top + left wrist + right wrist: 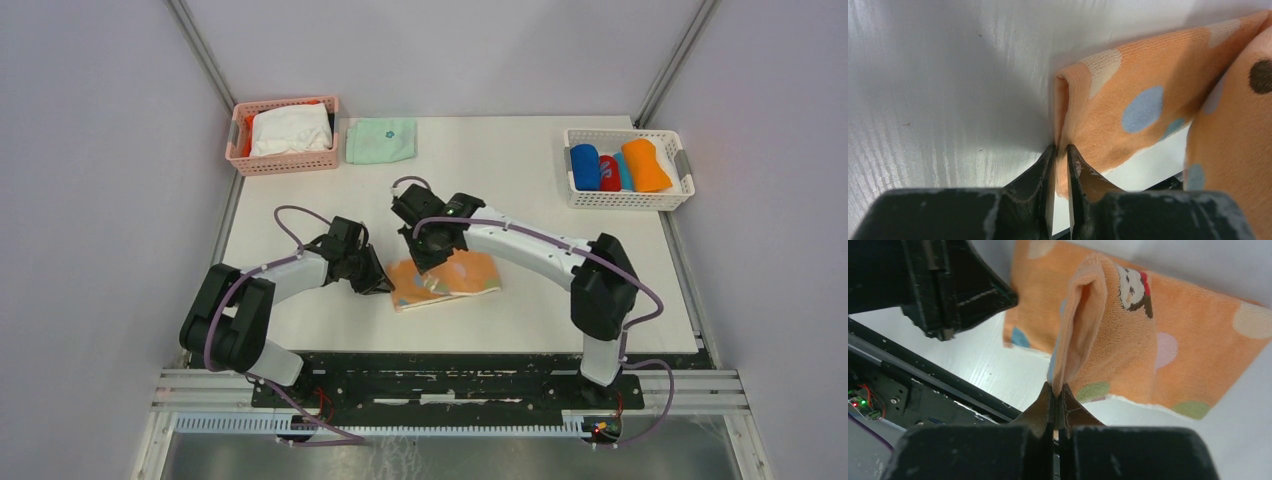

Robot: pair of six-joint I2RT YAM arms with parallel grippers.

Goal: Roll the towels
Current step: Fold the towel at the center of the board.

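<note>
We see left tool (1061,150) pinching peach towel (470,278) edge | right tool (1057,387) clamped on its raised fold | towel on bench (520,190)

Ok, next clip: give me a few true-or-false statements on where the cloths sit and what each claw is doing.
1. The right claw pinches a raised fold of the peach dotted towel. True.
2. The mint-green cloth lies inside the pink basket. False: it lies on the table beside the basket.
3. The white basket holds rolled towels. True.
4. The left claw hangs clear of the peach dotted towel. False: it grips that towel's edge.
</note>
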